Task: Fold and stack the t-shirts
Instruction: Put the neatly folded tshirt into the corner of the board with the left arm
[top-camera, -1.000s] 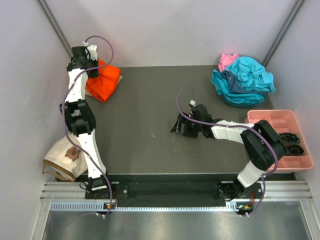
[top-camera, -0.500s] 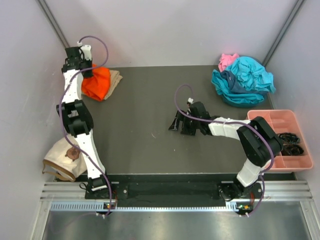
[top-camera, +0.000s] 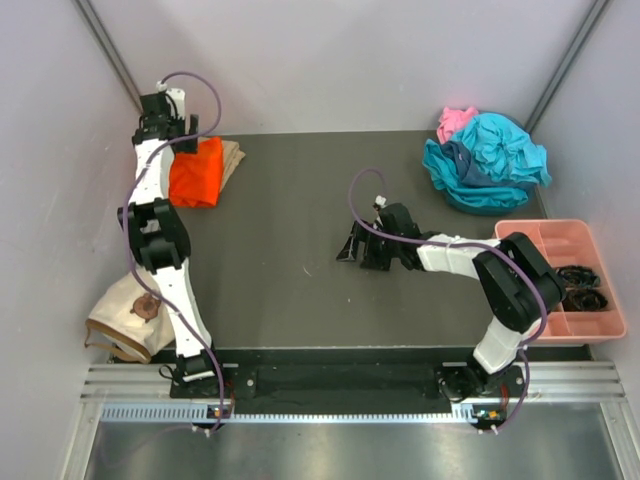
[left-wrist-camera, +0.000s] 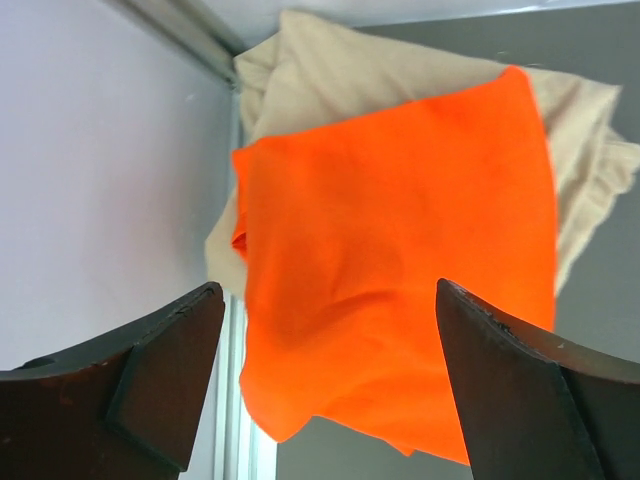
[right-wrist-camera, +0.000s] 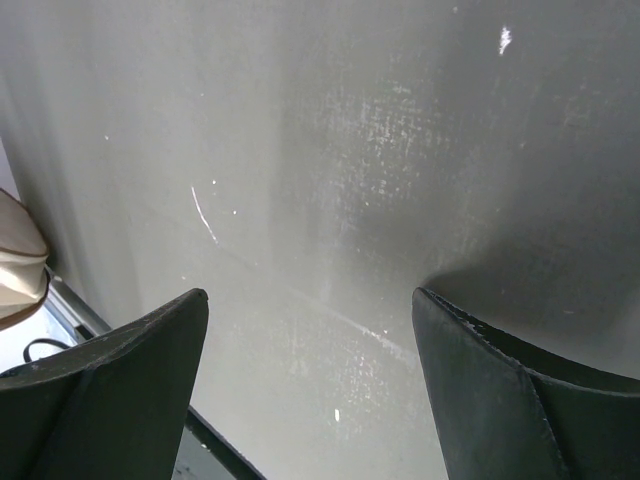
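ok, upper left: left gripper (top-camera: 186, 125) jaws spread, empty, over the folded orange t-shirt (top-camera: 196, 172) lying on the tan t-shirt (top-camera: 231, 157). centre: right gripper (top-camera: 352, 250) also spread, empty. upper right: teal t-shirts (top-camera: 490, 160) and pink t-shirt (top-camera: 455, 122) heaped, up-right of the right gripper, so right arm looks nearer for the next pick.

The dark grey table (top-camera: 290, 300) bears a tan t-shirt (top-camera: 232, 155) under an orange t-shirt (top-camera: 197, 172) far left, and heaped teal t-shirts (top-camera: 490, 160) far right.
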